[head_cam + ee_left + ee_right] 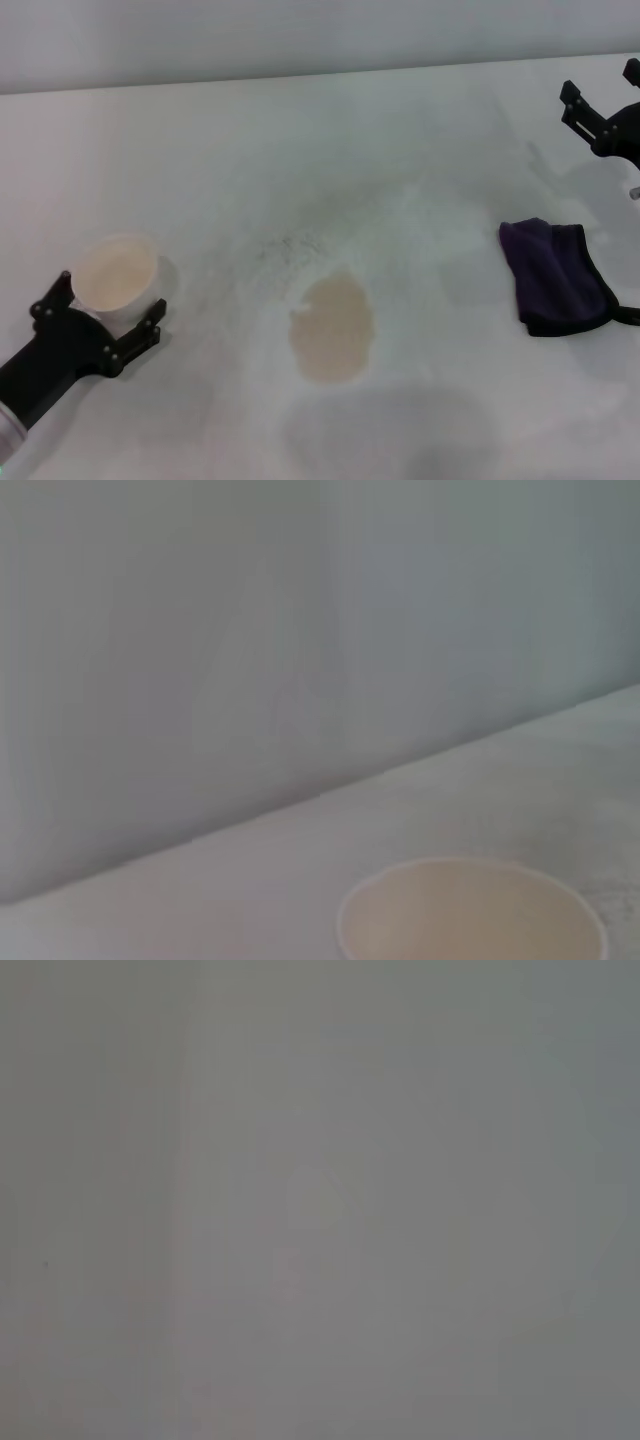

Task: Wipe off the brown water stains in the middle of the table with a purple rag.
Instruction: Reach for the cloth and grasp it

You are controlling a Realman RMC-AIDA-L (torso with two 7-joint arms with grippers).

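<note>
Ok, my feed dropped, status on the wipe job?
Left gripper open around the cup, robot's left. Right gripper open, far right, beyond the rag. Rag untouched; stain still mid-table. Nothing between rag and stain.

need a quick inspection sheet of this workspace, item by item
surface: wide white table with faint grey mottled marks
job's things: light tan-brown water stain mid-table, unwiped; dark purple rag with black edging lying crumpled to its right, apart from it
clutter: white paper cup upright at the left
grippers: left gripper open around the cup's near side; right gripper open, beyond the rag, not touching it
cables: nothing seen
surroundings: plain pale wall behind the table
</note>
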